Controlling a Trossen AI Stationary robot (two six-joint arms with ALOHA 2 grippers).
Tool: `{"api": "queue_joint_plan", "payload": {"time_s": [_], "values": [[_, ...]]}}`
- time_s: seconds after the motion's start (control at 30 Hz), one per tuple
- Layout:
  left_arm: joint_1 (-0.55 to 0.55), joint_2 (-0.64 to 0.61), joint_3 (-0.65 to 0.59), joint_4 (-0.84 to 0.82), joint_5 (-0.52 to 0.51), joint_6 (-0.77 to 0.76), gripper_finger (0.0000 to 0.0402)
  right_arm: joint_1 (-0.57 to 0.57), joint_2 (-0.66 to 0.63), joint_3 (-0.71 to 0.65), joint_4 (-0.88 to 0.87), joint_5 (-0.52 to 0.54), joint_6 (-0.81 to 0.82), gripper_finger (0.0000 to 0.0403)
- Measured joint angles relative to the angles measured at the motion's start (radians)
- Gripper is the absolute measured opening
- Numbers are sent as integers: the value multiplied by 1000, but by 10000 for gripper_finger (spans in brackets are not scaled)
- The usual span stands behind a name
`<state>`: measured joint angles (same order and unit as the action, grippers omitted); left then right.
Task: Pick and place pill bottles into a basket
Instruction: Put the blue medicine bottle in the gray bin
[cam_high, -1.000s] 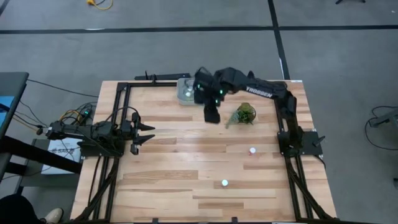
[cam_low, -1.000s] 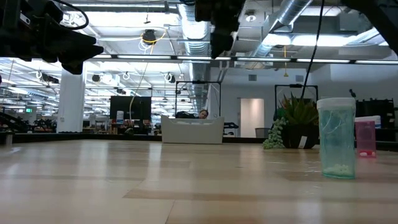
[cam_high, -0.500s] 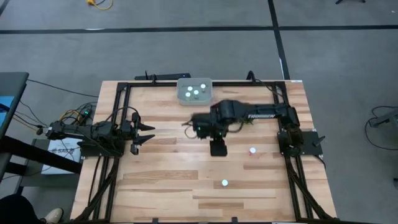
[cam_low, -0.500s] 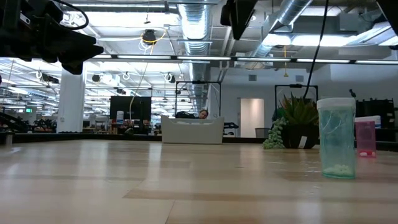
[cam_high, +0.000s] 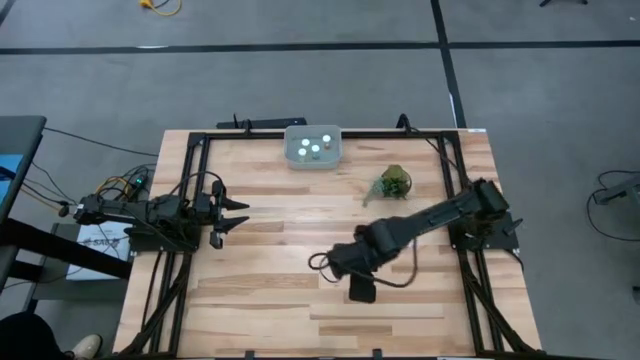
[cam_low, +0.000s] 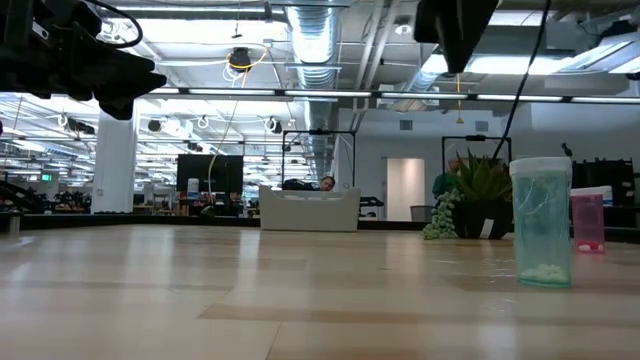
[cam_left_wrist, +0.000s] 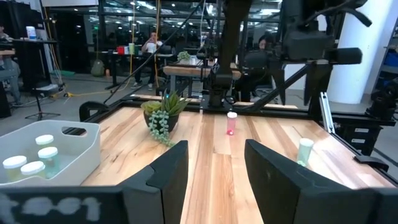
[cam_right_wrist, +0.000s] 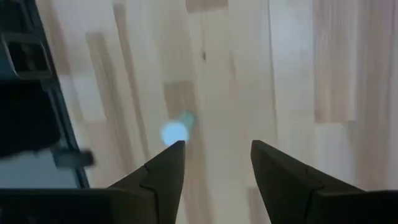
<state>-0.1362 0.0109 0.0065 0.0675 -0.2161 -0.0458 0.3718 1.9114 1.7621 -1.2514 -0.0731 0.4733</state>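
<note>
The pale basket (cam_high: 312, 147) stands at the far edge and holds several white-capped pill bottles (cam_left_wrist: 45, 140). A clear greenish bottle (cam_low: 541, 222) and a reddish bottle (cam_low: 587, 220) stand upright on the table; both also show in the left wrist view (cam_left_wrist: 305, 151) (cam_left_wrist: 231, 122). My right gripper (cam_high: 362, 290) hangs open, pointing down, above the near middle of the table. Its wrist view shows the greenish bottle's white cap (cam_right_wrist: 176, 132) below, just off one fingertip and not between the fingers (cam_right_wrist: 214, 149). My left gripper (cam_high: 232, 215) waits open at the left.
A small green potted plant (cam_high: 392, 183) stands at the far right, between the basket and the right arm's base. A black metal frame (cam_high: 200, 150) runs along the table's left, far and right sides. Bare wood lies around the near-middle bottle.
My right gripper has swung from above the basket at the far edge toward the near edge, crossing the table's middle, and now hangs over the greenish bottle. The bottles on the table have stayed where they were.
</note>
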Motion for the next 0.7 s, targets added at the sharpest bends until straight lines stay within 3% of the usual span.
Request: {"api": "queue_joint_plan", "payload": {"time_s": [0.33, 0.5, 0.7], "values": [[0, 0, 0, 0, 0, -2, 146, 122, -76, -255, 207, 44, 238, 177], [0, 0, 0, 0, 0, 7, 146, 153, -76, -327, 320, 81, 283, 177], [0, 0, 0, 0, 0, 1, 146, 163, -73, -333, 340, 125, 290, 177]]}}
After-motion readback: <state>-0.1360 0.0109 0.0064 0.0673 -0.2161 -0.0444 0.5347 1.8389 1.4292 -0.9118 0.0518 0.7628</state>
